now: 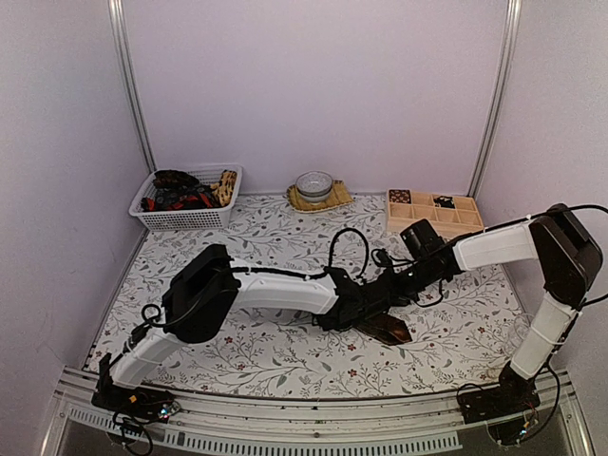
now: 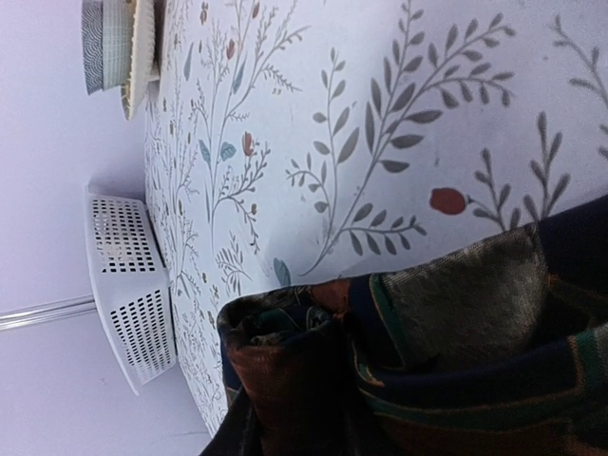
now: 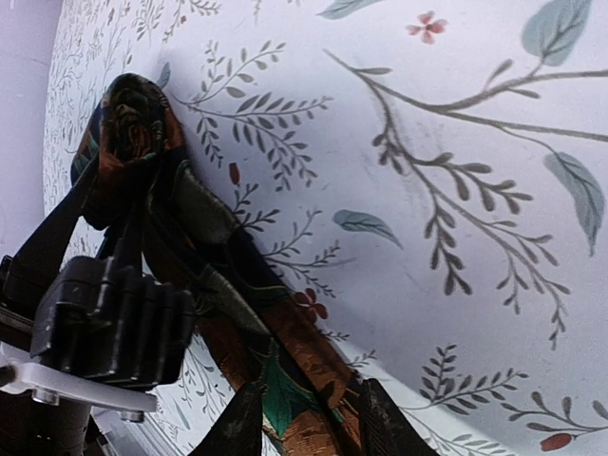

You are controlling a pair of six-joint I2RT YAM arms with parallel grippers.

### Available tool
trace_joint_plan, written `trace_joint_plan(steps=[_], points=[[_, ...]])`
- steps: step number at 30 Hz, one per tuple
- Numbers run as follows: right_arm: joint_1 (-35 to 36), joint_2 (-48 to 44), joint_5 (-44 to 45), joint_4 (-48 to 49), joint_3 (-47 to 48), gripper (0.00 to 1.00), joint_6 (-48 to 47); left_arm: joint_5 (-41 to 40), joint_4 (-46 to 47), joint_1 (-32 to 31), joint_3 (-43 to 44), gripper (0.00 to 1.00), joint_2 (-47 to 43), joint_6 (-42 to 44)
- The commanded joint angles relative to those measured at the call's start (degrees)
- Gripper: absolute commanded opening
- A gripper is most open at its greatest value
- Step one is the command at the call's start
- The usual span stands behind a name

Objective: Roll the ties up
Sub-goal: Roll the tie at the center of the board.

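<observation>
Top view, clock positions taken from the centre of the flowered worktop (image 1: 285, 366). White basket (image 1: 190, 218) at 10 o'clock, heaped with dark, red and tan ties (image 1: 180, 195) not yet rolled. Partitioned wooden tray (image 1: 432, 226) at 2 o'clock, with dark bundles in two back cells, probably finished rolls. Bowl (image 1: 313, 182) on a yellow mat at 12 o'clock. The tie in hand (image 3: 285, 380) lies just right of centre: one end is wound into a small coil (image 3: 128, 123) and the tail lies flat, so this roll looks well along, but most of the task remains. Left pincer (image 3: 112, 185) reaches to the coil; whether it is clamped cannot be told. Right pincer (image 3: 309, 427) stands apart, astride the flat tail. No brand, label or legible writing is seen
</observation>
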Motion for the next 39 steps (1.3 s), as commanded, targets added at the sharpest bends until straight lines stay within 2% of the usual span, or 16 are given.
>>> trace_joint_plan(steps=[1,4,7,21,27,39], points=[[-1.96,-4.09,-0.45,0.90,-0.99,0.34,0.10,15.76,2.87,-0.73,-5.41,0.07,2.06,0.04],[-2.79,-4.79,-0.30,0.58,-0.93,0.34,-0.05,18.25,5.36,-0.47,-6.31,0.26,0.18,0.83],[-3.27,-5.01,-0.33,0.31,-0.67,0.35,-0.26,18.47,5.88,-0.41,-5.94,0.33,-0.14,1.38],[-3.66,-5.46,-0.23,0.75,-0.90,0.35,-0.30,14.75,5.90,1.92,-5.12,0.41,-3.98,1.37],[-3.94,-5.39,-0.34,0.82,-0.84,0.35,-0.23,13.38,6.92,2.48,-5.20,0.49,-6.17,2.62],[-4.11,-5.32,-0.26,0.99,-0.82,0.35,-0.09,13.05,8.88,3.04,-5.68,0.55,-9.06,3.44]])
